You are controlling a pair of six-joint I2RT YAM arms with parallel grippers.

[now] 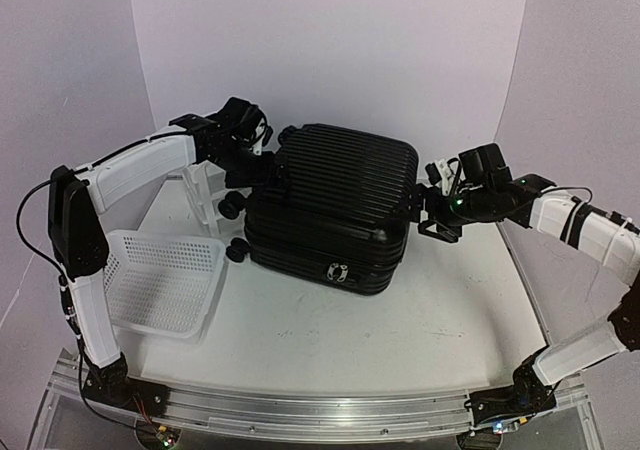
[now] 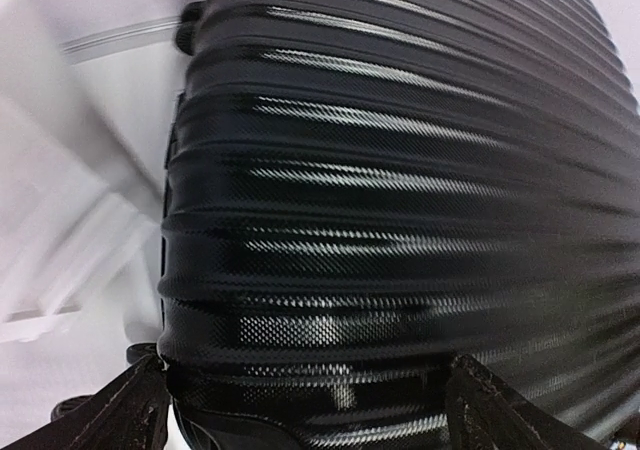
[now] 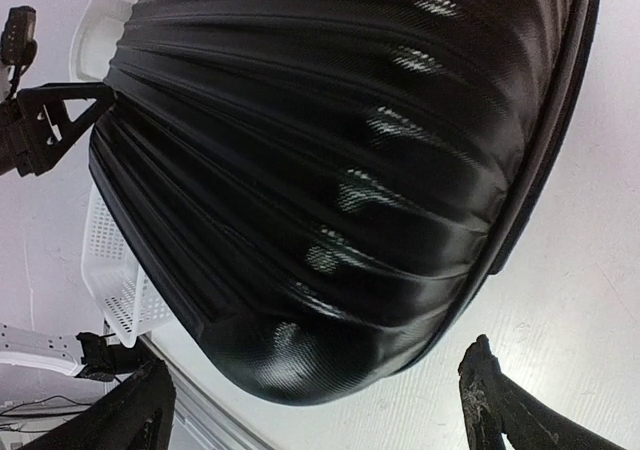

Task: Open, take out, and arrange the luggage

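Nearest the overhead camera ran the metal rail (image 1: 300,410) carrying both arm bases. Beyond it the suitcase (image 1: 335,205) lay flat and closed at the middle of the table (image 1: 330,340), ribbed shell upward, its small wheels (image 1: 232,208) pointing left and a metal fitting (image 1: 338,270) on the near edge.

The left gripper (image 2: 310,415) was at the suitcase's far-left corner by the wheels, jaws spread wide. Its wrist view showed the shell filling the gap between the fingers (image 2: 130,410), with nothing clamped. The right gripper (image 3: 320,405) stood just beside the right end, equally wide apart and holding nothing.

I judged the case stiff, bulky and fairly heavy for these arms. Its glossy ribs looked slippery, so a pinch on the broad shell would likely slide off. Better holds would be the seam where the two halves meet, the zip pull or an edge lip, with one arm steadying while the other lifts the lid.

A white mesh basket (image 1: 165,242) sat at the near left, touching nothing, and appeared to hold nothing. Behind the left arm stood a small white unit (image 1: 203,192), its contents hidden. What the suitcase held could not be seen.
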